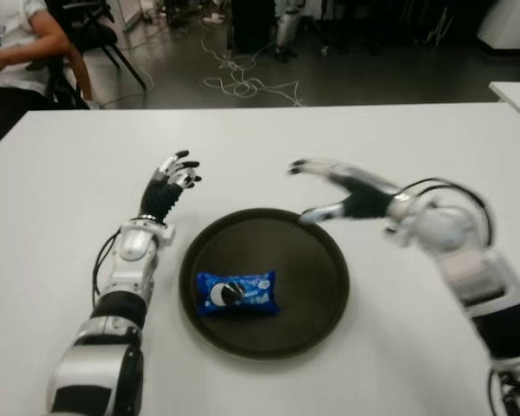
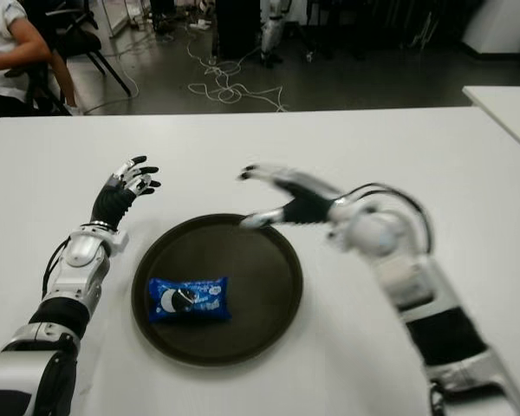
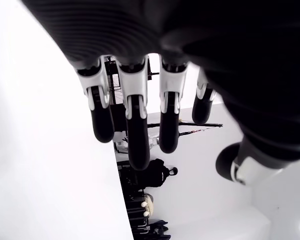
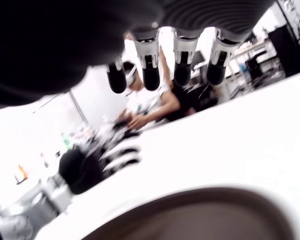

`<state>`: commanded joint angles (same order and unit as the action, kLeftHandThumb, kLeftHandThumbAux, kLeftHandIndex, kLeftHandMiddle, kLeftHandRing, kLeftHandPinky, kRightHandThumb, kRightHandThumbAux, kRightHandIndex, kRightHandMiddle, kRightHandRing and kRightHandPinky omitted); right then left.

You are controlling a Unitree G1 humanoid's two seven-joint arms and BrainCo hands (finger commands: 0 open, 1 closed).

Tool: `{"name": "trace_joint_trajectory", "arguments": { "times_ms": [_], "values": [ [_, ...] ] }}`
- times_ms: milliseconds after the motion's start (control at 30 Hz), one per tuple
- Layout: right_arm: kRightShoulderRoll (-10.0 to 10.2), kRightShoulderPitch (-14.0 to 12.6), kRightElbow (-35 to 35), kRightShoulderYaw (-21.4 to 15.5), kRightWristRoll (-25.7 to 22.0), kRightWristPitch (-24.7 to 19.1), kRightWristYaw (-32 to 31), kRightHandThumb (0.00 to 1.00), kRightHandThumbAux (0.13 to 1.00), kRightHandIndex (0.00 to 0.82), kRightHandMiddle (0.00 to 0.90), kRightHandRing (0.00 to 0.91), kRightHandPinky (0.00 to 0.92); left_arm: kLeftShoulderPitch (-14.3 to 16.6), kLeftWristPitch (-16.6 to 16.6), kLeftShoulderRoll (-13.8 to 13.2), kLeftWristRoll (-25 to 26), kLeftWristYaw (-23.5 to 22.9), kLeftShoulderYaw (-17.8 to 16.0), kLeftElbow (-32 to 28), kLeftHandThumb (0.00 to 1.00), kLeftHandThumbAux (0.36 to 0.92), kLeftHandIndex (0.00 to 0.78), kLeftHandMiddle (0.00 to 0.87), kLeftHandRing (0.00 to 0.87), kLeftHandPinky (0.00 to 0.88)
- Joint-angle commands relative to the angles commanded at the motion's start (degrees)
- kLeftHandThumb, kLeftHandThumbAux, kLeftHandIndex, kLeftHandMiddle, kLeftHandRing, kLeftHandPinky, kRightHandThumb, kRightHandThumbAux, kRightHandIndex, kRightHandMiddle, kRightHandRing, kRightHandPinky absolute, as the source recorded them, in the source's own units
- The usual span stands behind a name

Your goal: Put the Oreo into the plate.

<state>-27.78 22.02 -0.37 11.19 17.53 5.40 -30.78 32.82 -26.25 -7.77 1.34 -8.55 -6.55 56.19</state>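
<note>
A blue Oreo packet (image 1: 237, 292) lies flat inside the round dark plate (image 1: 312, 260), left of its middle. My right hand (image 1: 329, 186) hovers over the plate's far right rim with its fingers spread and nothing in them. In the right wrist view the plate's rim (image 4: 200, 197) shows below the extended fingers (image 4: 182, 70). My left hand (image 1: 175, 176) shows on the white table (image 1: 69, 191) left of the plate, fingers relaxed and holding nothing; its wrist view shows the fingers in front of the table and the room beyond.
A person (image 1: 17, 43) sits on a chair beyond the table's far left corner. Cables (image 1: 243, 82) lie on the floor behind the table. A second white table's corner (image 1: 516, 91) shows at the far right.
</note>
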Motion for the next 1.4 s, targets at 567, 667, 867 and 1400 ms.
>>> {"name": "trace_joint_trajectory", "arguments": {
  "times_ms": [567,667,867,1400],
  "values": [
    [11.31,10.35,55.57,-16.50,-12.19,14.42,27.09,0.154,0.561,0.157,0.266,0.291,0.349,0.64,-0.16,0.12,-0.23,0.33,-0.02,1.27,0.646,0.515,0.142,0.229,0.301,0.350],
    [11.36,12.95,63.33,-19.22,-14.34,11.40,30.18,0.192,0.596,0.206,0.308,0.338,0.397,0.58,-0.38,0.11,-0.23,0.06,0.03,1.34,0.653,0.518,0.145,0.231,0.302,0.342],
    [12.52,17.18,63.12,-23.51,-19.82,4.71,30.35,0.182,0.620,0.257,0.356,0.404,0.447,0.54,-0.51,0.02,-0.24,-0.10,0.07,1.00,0.662,0.526,0.150,0.229,0.303,0.341],
    [15.04,16.29,64.78,-21.57,-19.01,13.64,28.65,0.119,0.635,0.282,0.372,0.410,0.426,0.47,-0.60,0.16,-0.81,0.31,0.47,0.81,0.650,0.533,0.146,0.243,0.309,0.344]
  ]
}}
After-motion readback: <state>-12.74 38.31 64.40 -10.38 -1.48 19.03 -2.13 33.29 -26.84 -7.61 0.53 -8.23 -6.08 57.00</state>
